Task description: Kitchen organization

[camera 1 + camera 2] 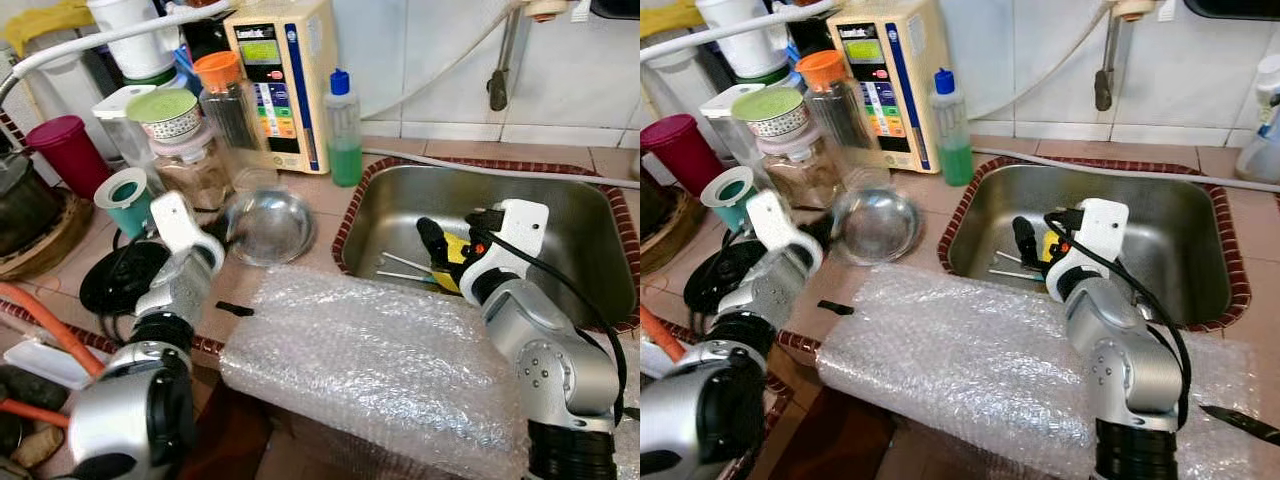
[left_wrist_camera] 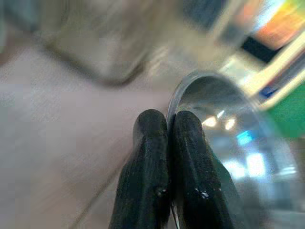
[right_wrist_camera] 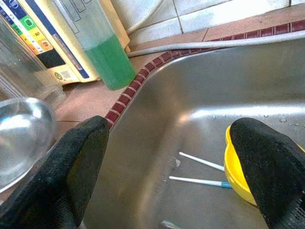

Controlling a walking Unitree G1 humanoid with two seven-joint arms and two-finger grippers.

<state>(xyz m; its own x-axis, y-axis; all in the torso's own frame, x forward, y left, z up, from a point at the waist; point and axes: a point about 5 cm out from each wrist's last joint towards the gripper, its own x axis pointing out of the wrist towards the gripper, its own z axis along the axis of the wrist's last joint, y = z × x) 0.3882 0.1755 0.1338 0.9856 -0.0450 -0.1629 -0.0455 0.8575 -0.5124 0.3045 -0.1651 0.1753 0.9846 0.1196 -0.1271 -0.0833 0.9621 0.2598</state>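
Left gripper (image 2: 167, 157) was at the near-left rim of a steel bowl (image 1: 268, 226) on the tiled counter (image 1: 320, 195); its two black fingers (image 2: 145, 181) were pinched together on the thin rim edge, gripping the bowl. The bowl sat left of the sink (image 1: 580, 215), near side of a row of jars.

Right gripper (image 3: 167, 162) was reached over the sink's left half, fingers spread wide apart, holding nothing. A yellow dish (image 3: 237, 167) lay in the sink basin just beside the right-hand finger; whether they touched could not be told. Two thin white sticks (image 3: 200, 161) lay on the sink floor between the fingers.

Far side of the counter: a bottle of green liquid (image 1: 343, 130) stood near the sink's far-left corner, a cream-coloured appliance with a coloured button panel (image 1: 280, 80) to its left, then an orange-capped clear jar (image 1: 228, 105) and a jar with a green lid (image 1: 185, 150). A teal cup (image 1: 128, 200) and a maroon container (image 1: 68, 150) stood further left. A sheet of bubble wrap (image 1: 370, 365) was draped over the near counter edge, between the two arms.
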